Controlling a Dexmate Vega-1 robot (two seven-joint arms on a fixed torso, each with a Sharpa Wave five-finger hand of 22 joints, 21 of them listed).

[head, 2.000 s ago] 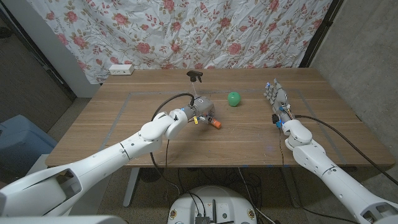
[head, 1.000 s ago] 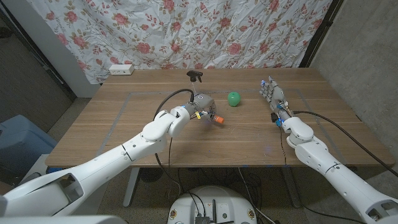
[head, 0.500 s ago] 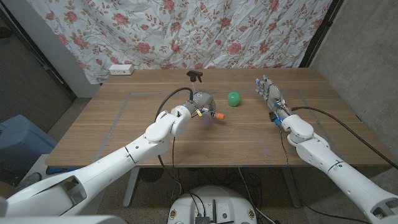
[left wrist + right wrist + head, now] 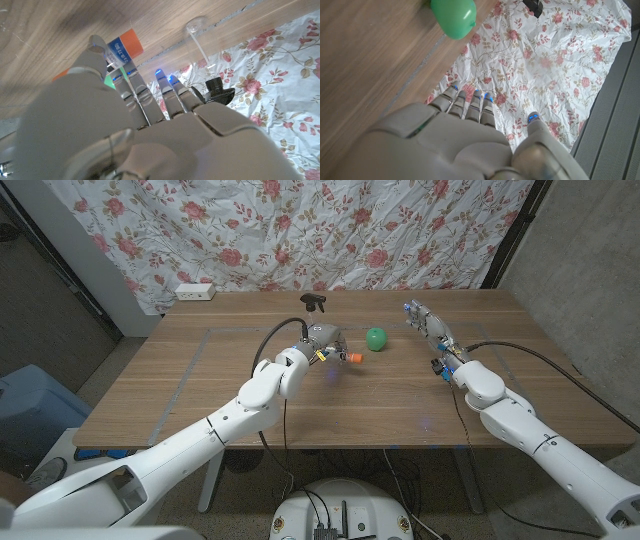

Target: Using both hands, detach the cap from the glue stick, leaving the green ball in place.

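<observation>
Over the middle of the table, the left hand is gripping the glue stick just left of the green ball; the right hand is hanging empty, fingers spread. From the left wrist, the glue stick is poking beyond the fingers. From the right wrist, the green ball is lying well beyond the spread fingers.

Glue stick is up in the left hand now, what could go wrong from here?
The green ball sits just beyond the glue stick, so the right hand reaching across may nudge it. The left hand seems to hold the stick around its middle, but it might slip when pulled.
</observation>
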